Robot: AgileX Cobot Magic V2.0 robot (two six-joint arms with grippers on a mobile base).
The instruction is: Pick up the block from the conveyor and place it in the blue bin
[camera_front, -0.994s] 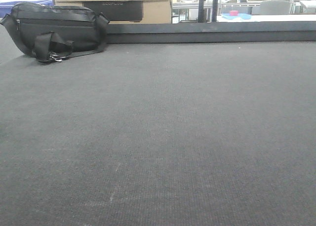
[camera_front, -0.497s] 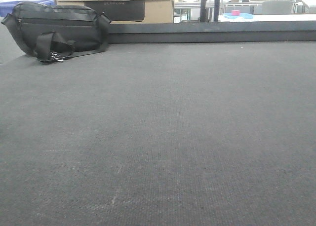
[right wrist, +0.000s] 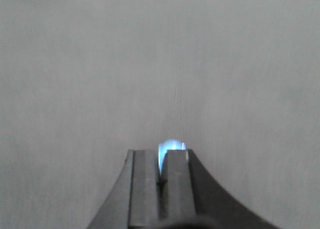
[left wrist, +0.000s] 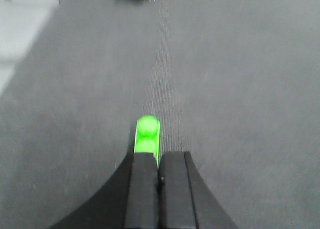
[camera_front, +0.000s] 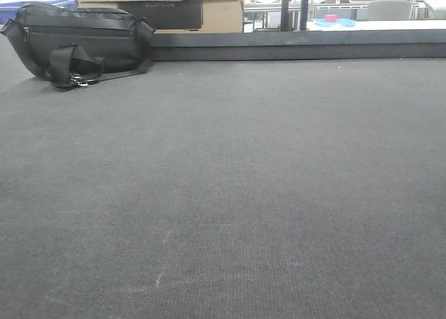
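Observation:
The conveyor's dark grey belt (camera_front: 230,193) fills the front view; neither gripper shows there. In the left wrist view my left gripper (left wrist: 160,156) is shut on a bright green block (left wrist: 148,135) that sticks out past its fingertips, over the belt (left wrist: 240,89). In the right wrist view my right gripper (right wrist: 165,154) is shut on a small pale blue block (right wrist: 171,146), of which only the tip shows above the fingertips, over the belt (right wrist: 75,64). A sliver of a blue bin (camera_front: 8,10) shows at the far left behind the bag.
A black bag (camera_front: 77,44) lies at the belt's far left. Cardboard boxes (camera_front: 223,12) stand behind a dark rail (camera_front: 300,47) along the far edge. A blue tray with a pink object (camera_front: 333,21) sits far back on the right.
The front view has barely changed. The bag and the belt look the same.

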